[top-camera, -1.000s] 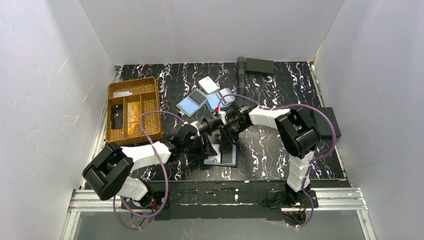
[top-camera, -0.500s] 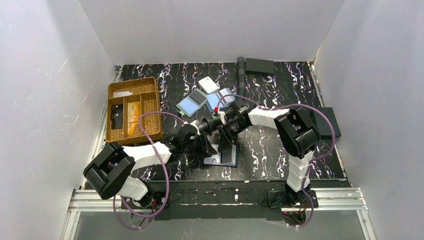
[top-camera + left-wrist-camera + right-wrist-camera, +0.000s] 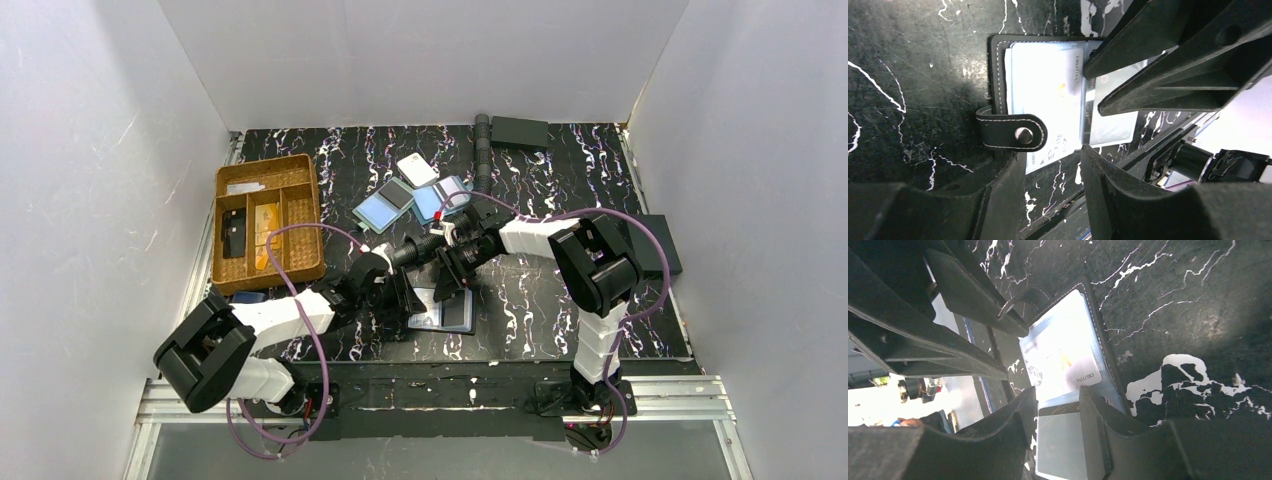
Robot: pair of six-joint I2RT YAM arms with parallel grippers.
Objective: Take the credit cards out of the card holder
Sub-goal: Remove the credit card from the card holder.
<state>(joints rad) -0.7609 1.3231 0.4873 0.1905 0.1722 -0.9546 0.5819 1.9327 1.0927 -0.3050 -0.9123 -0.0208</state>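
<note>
The card holder is lying open and flat on the black marbled table, near the front edge, between the two arms. Its snap strap is sticking out to one side. A pale blue card is sitting in one panel, and one corner is poking out past the holder's edge. The other panel is showing a second pale, glossy face, but I cannot tell what it is.

The left gripper is hanging low over the holder from the left. Its jaws are standing partly apart, on either side of the card's loose corner and not clamped on it. The right gripper is reaching in from the far side, jaws also partly apart and holding nothing. One fingertip is touching the holder near the edge of the blue card.

Well apart at the far left, a wicker tray is holding an orange-tan card in a compartment, beside a black item. Two blue-and-dark flat pairs and a white tag are lying farther back.
</note>
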